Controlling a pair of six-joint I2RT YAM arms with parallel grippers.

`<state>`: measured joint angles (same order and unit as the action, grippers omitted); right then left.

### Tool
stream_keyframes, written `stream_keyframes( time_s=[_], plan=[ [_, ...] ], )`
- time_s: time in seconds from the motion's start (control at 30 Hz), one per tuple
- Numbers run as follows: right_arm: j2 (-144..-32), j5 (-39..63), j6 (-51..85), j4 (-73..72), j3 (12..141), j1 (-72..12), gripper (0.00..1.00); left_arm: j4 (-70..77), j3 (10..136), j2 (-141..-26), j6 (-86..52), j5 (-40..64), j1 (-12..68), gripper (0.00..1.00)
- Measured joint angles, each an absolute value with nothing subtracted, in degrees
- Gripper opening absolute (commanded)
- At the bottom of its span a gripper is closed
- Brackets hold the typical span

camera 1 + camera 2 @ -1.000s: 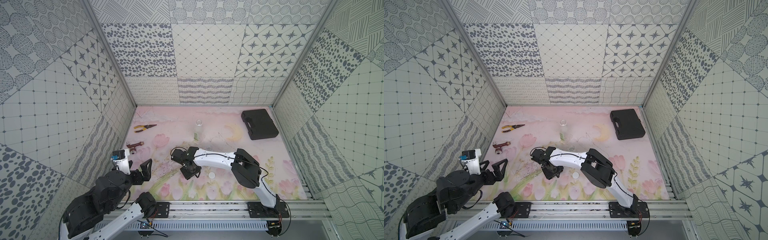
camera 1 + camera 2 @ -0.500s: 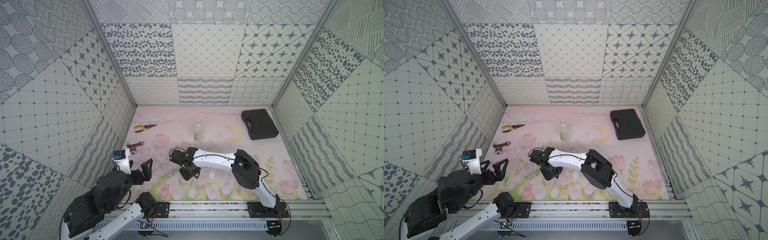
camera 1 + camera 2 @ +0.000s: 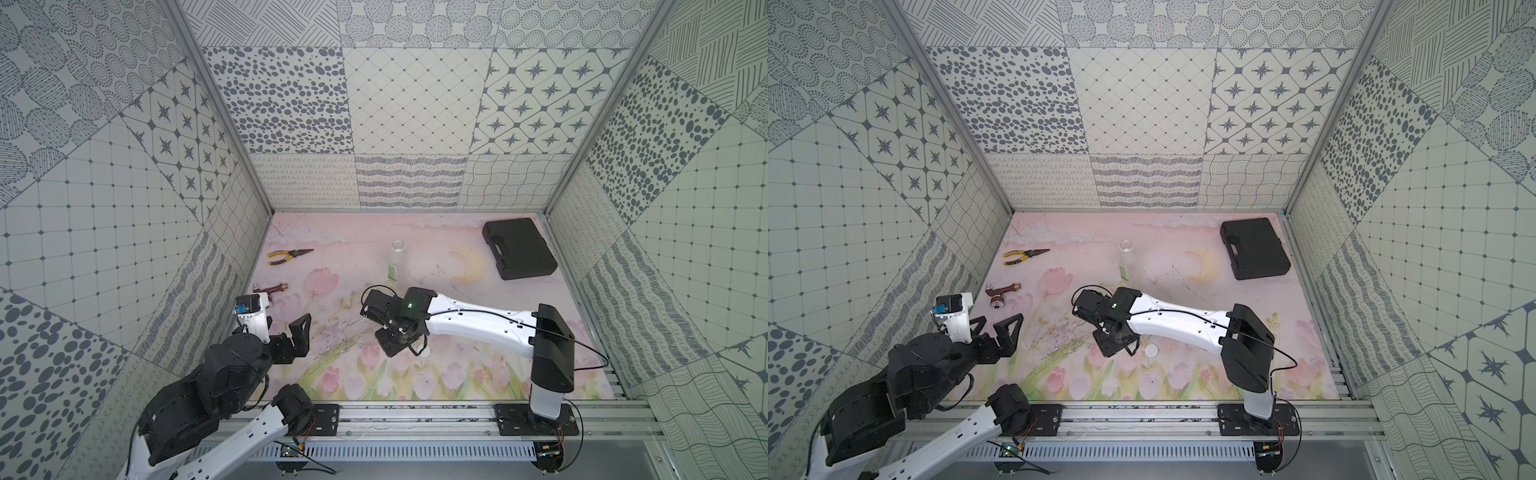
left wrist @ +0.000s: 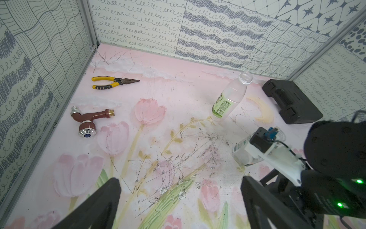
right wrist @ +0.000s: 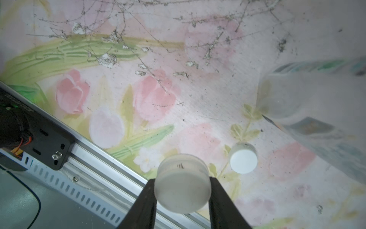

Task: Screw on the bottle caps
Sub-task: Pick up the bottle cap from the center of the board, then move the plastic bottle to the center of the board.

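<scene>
Pink tulip-print mat (image 3: 353, 245) inside a box of patterned grey walls, a bit scuffed in the middle. Over the near-middle of it, the right gripper (image 5: 182, 179) is pinched tight on the held cap (image 5: 181, 190), fingers across its side wall. The loose cap (image 3: 1151, 350) sits on the mat just right of it. At near left the left gripper (image 3: 995, 325) is spread fully wide with nothing in it.

The taller bottle (image 3: 397, 259), green label, stands open-mouthed toward the far middle. The shorter bottle (image 4: 243, 152) is right by the right wrist, hidden under that arm from above.

My guess on handling: the caps are light, stiff and a bit slick, so gripping across the sides is the way. Both bottles look empty and thin-walled, so they'd tip, spin or squash easily. I'd have the free gripper hold the body gently below the neck.

The pliers (image 3: 289, 255), tap fitting (image 3: 270, 289) and black case (image 3: 519, 248) are just lying around.
</scene>
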<state>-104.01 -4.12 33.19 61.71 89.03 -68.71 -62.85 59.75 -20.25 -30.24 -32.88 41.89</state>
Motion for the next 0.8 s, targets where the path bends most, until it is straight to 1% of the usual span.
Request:
stream_keyframes(
  time_s=[0.23, 0.53, 0.67, 0.8],
  plan=[
    [-93.30, -6.31, 37.23, 62.87, 77.34, -68.84, 0.42, -58.96, 57.12, -20.88, -28.38, -29.47, 41.89, 1.00],
    [-81.82, -10.81, 43.29, 63.64, 65.17, -67.99, 0.45, -47.62, 52.21, -30.85, -26.59, -19.27, 41.89, 1.00],
    [-77.56, -12.34, 45.34, 63.09, 60.42, -65.43, 0.45, -40.88, 49.34, -36.05, -26.15, -15.03, 41.98, 1.00],
    [-73.41, -12.45, 47.16, 60.80, 54.76, -60.71, 0.45, -33.52, 46.33, -41.23, -25.12, -11.81, 43.33, 1.00]
  ],
)
